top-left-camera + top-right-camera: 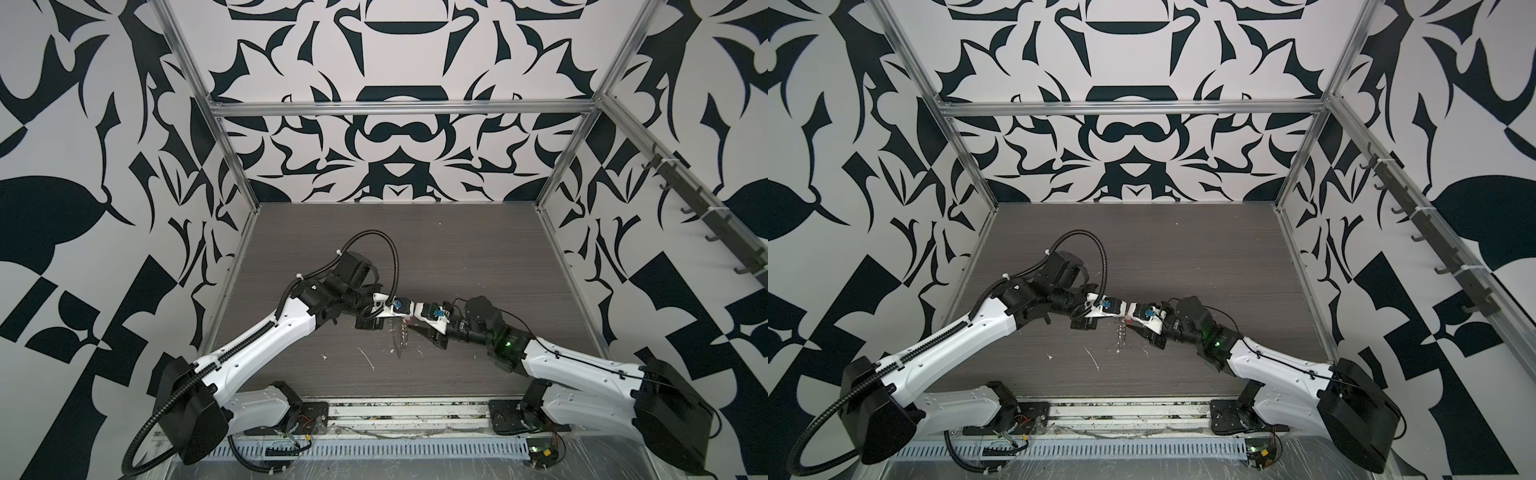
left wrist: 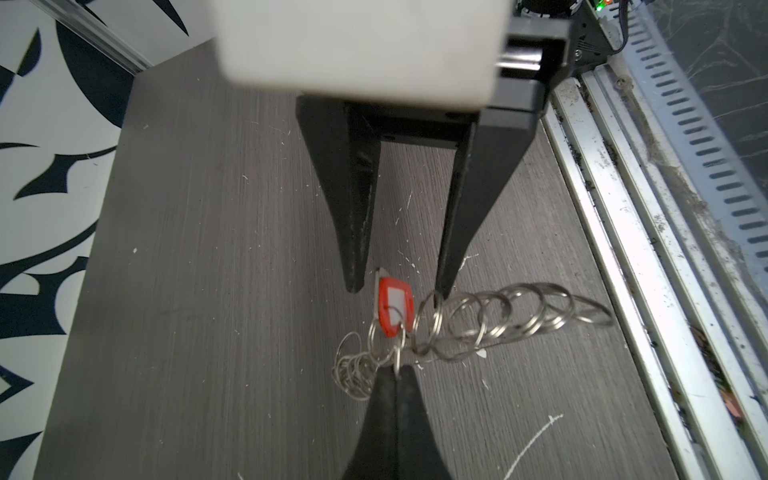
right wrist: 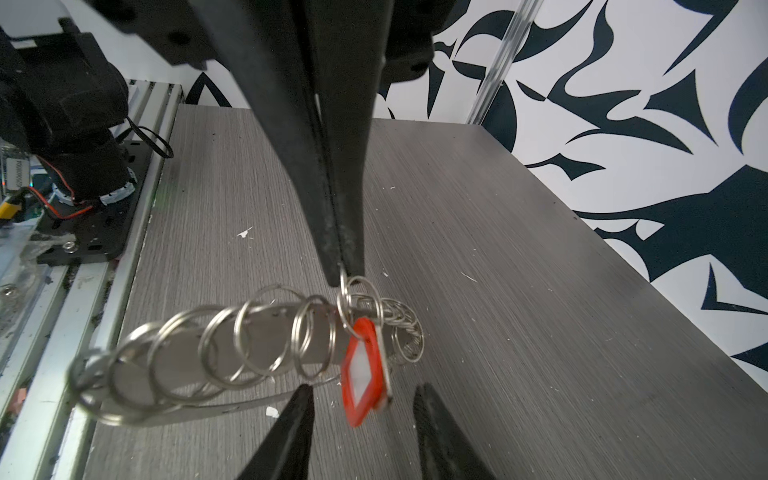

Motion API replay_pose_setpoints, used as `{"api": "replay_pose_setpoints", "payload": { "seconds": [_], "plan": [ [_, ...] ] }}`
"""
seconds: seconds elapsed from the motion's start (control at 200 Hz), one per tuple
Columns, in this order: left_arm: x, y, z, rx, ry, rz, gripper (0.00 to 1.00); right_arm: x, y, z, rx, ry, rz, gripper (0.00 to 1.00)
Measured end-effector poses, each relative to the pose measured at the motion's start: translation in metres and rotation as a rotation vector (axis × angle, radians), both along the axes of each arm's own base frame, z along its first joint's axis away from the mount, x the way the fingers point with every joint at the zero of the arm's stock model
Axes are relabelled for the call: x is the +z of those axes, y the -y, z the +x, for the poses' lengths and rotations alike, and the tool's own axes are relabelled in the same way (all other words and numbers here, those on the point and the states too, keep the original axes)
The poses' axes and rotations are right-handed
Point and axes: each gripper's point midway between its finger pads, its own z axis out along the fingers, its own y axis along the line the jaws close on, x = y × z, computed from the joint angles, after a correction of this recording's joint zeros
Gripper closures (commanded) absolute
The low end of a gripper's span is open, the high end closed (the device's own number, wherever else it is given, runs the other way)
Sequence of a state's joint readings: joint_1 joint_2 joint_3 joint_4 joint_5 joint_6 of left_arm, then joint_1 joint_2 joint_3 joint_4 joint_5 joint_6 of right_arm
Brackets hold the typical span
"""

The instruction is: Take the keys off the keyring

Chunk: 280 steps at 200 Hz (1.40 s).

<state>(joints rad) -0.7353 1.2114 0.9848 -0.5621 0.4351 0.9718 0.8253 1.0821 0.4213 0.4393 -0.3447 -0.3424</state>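
In both top views, you see the left hand (image 1: 399,319) and right hand (image 1: 414,325) tip to tip over the worktop (image 1: 457,257). The ring chain (image 1: 401,337) runs 12 to 6 o'clock, with a hand close on either side. In the left wrist view, the left hand is clamped on the ring chain beside the keys (image 2: 353,372). In the right wrist view, the right hand's spread jaws flank the red tag (image 3: 363,374), so it sits nearest.
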Motion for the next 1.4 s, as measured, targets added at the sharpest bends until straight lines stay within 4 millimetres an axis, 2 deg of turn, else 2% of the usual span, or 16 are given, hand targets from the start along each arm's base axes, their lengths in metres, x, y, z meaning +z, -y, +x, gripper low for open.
{"api": "replay_pose_setpoints", "payload": {
  "seconds": [0.16,0.315,0.385,0.52,0.635,0.68,1.04,1.125,1.235,1.4],
  "plan": [
    [-0.003,-0.002,-0.002,-0.014,0.025,-0.006,1.00,0.013,-0.002,0.005,0.006,0.040,0.012,0.67],
    [-0.002,-0.002,-0.002,-0.025,0.054,-0.018,1.00,0.024,-0.005,0.006,0.023,0.066,0.021,0.80],
    [0.002,-0.001,-0.001,-0.029,0.070,-0.027,1.00,0.026,-0.006,0.005,0.032,0.071,0.019,0.82],
    [0.007,0.000,0.000,-0.032,0.093,-0.043,1.00,0.026,-0.007,0.005,0.041,0.075,0.010,0.81],
    [0.009,0.000,0.000,-0.034,0.102,-0.048,1.00,0.026,-0.006,0.005,0.046,0.072,-0.002,0.66],
    [0.009,0.000,0.000,-0.036,0.103,-0.048,1.00,0.026,-0.006,0.006,0.048,0.077,-0.006,0.64],
    [0.010,0.000,0.000,-0.046,0.136,-0.062,1.00,0.030,-0.010,0.002,0.077,0.066,-0.007,0.63],
    [0.010,0.000,0.001,-0.045,0.144,-0.065,1.00,0.030,-0.011,0.002,0.085,0.061,-0.009,0.67],
    [0.010,-0.001,0.000,-0.045,0.147,-0.066,1.00,0.027,-0.011,0.001,0.093,0.066,-0.019,0.78],
    [0.013,-0.001,0.000,-0.045,0.156,-0.073,1.00,0.027,-0.011,0.001,0.103,0.073,-0.041,0.86]
  ]
}}
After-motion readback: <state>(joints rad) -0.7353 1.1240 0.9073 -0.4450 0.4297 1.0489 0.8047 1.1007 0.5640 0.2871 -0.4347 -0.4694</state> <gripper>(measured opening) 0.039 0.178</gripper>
